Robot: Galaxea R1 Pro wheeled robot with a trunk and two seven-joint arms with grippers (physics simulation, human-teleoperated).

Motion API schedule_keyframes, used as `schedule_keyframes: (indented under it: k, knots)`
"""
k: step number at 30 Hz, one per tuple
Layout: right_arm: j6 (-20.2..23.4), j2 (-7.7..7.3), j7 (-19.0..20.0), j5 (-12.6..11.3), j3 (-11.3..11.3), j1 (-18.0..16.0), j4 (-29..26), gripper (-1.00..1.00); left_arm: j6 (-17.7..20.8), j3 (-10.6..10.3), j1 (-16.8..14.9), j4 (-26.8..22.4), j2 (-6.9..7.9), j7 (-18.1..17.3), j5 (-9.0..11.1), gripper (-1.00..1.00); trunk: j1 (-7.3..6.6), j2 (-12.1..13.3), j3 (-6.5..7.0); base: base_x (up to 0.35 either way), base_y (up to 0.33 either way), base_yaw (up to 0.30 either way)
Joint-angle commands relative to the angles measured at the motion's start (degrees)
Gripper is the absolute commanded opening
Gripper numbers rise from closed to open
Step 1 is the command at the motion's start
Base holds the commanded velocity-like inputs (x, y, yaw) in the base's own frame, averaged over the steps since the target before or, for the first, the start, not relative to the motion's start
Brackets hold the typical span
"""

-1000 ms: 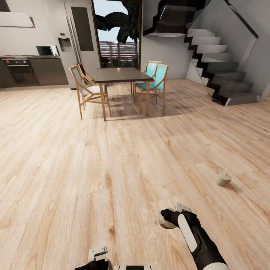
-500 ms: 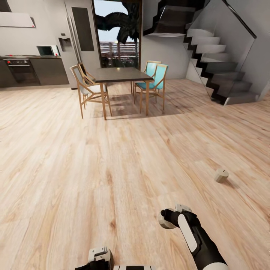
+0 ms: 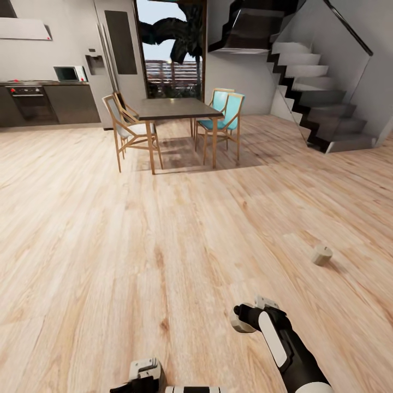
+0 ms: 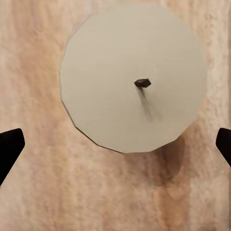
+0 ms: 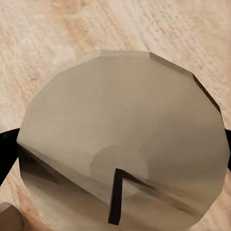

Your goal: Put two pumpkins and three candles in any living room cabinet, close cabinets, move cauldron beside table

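Rolling no more: the loose candle (image 3: 321, 255) on the plank floor (image 3: 136, 245) has drifted a touch up the head view and now stands off to the right. Right gripper (image 3: 246, 318) pinches a second candle (image 5: 122, 159) between its fingers. Left gripper (image 4: 115, 147) hovers fingers spread above a third candle (image 4: 134, 79) standing upright on the floor, wick up.

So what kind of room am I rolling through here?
It looks like an open-plan home, a dining area merging into a kitchen: a dark rectangular dining table with wooden-framed chairs, a built-in black oven under dark counters, and a grey open staircase, all on light wood plank floor.
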Motion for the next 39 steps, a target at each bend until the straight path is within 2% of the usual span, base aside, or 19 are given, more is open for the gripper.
schedule_keyframes:
  k: [1,5,9,10,11,13,23,26,28,32,36,39]
  knots:
    - [0.15,0.04,-0.42,-0.62,-0.08,-0.02,-0.09,-1.00,0.29,-0.50,-0.01,-0.17,0.06,0.49,0.61,1.00,-0.01,-0.02,-0.05,0.044,0.000,0.000]
    - [0.15,0.04,-0.42,-0.62,-0.05,-0.02,-0.06,-1.00,1.13,-0.54,-0.17,-0.63,0.00,0.45,0.64,1.00,-0.01,-0.02,-0.05,0.019,0.000,0.000]
    - [0.15,0.04,-0.42,-0.62,0.00,-0.02,-0.06,-1.00,5.34,-0.59,-0.38,-3.43,-0.08,0.81,0.66,1.00,-0.01,-0.02,-0.05,0.004,0.000,0.000]
    - [0.15,0.04,-0.42,-0.62,0.00,-0.02,-0.05,-1.00,8.57,-0.60,-0.62,-5.60,-0.09,0.97,0.66,1.00,-0.01,-0.02,-0.05,0.001,0.000,0.000]
    - [0.15,0.04,-0.42,-0.62,-0.01,-0.02,-0.05,-1.00,9.56,-0.60,-0.82,-6.18,-0.08,0.98,0.67,1.00,-0.01,-0.02,-0.05,0.001,0.000,0.000]
    - [0.15,0.04,-0.42,-0.62,-0.03,-0.02,-0.08,-1.00,12.19,-0.64,-2.66,-7.20,0.09,1.04,0.58,1.00,-0.01,-0.02,-0.05,0.000,0.000,0.000]
    - [0.19,0.29,-0.43,-0.58,0.29,-0.02,-0.91,-1.00,12.08,-0.51,-4.22,-4.52,0.36,1.31,0.59,1.00,-0.01,-0.02,-0.05,0.000,0.000,0.000]
    - [0.19,0.36,-0.43,-0.56,0.55,-0.02,-1.16,-1.00,9.94,-0.34,-4.24,-4.41,0.46,1.63,0.60,1.00,-0.01,-0.02,-0.05,0.000,0.000,0.000]
    - [0.21,0.30,-0.43,-0.54,1.51,-0.02,-1.25,-1.00,8.52,-0.50,-4.25,-4.25,0.46,1.76,0.57,1.00,-0.01,-0.02,-0.05,0.000,0.000,0.000]
    - [0.21,0.27,-0.42,-0.54,2.35,-0.02,-1.68,-1.00,7.75,-0.52,-4.25,-4.07,0.49,1.79,0.62,1.00,-0.01,-0.02,-0.05,0.000,0.000,0.000]
    - [0.28,0.20,-0.42,-0.58,2.47,0.67,-4.76,-1.00,7.59,-0.52,-4.25,-4.10,0.51,1.85,0.64,1.00,-0.01,-0.02,-0.05,0.000,0.000,0.000]
    - [0.37,0.19,-0.42,-0.61,2.50,1.49,-6.73,-1.00,7.56,-0.52,-4.25,-4.05,0.51,1.77,0.60,1.00,0.07,-0.06,-0.71,0.000,0.000,0.000]
